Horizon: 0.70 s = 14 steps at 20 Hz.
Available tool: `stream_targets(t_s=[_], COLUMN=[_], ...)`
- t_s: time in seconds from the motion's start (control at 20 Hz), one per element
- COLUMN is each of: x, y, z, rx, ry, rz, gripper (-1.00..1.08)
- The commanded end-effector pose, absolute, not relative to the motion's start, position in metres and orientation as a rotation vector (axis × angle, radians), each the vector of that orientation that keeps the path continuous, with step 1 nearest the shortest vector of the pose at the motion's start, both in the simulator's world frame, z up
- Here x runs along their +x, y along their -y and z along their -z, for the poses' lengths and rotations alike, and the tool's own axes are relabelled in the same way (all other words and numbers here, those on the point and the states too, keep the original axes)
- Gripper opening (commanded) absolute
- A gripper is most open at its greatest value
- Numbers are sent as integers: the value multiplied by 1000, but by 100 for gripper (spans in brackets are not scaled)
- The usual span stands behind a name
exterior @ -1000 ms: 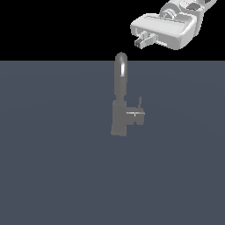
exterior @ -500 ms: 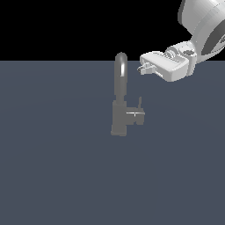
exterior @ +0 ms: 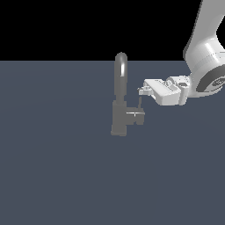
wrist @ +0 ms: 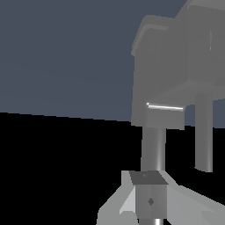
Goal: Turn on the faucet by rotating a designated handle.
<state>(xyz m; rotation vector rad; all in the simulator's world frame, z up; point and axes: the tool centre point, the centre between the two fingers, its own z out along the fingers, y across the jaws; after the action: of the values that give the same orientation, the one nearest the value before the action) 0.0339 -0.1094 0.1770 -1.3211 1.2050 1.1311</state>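
I stand over a flat, plain slate-blue worktop (exterior: 52, 176) that fills the lower part of the exterior view; behind it the room is only black, with no wall or furniture to make out. Near the middle of the worktop rises the small dull-grey metal faucet (exterior: 119, 115), its tall arched spout upright above a blocky square body. At about three o'clock from that body sits the thin, short grey lever handle (exterior: 140, 103), standing up from a stubby dark side knob. My white arm comes in from two o'clock, and my jaws (exterior: 141, 90) sit just at the top of the handle. In the wrist view the faucet (wrist: 176, 70) looms close. I cannot tell how far apart my jaws are or whether they touch the handle.
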Motion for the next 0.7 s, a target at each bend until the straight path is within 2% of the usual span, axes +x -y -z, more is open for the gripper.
stream_targets(t_s=[0.0,0.65], x=[35,35], y=[109,106], z=[-164,-143], rx=[-1255,-1160], ry=[-1221,-1243], rz=[-1145,-1165], gripper=[-100,-100])
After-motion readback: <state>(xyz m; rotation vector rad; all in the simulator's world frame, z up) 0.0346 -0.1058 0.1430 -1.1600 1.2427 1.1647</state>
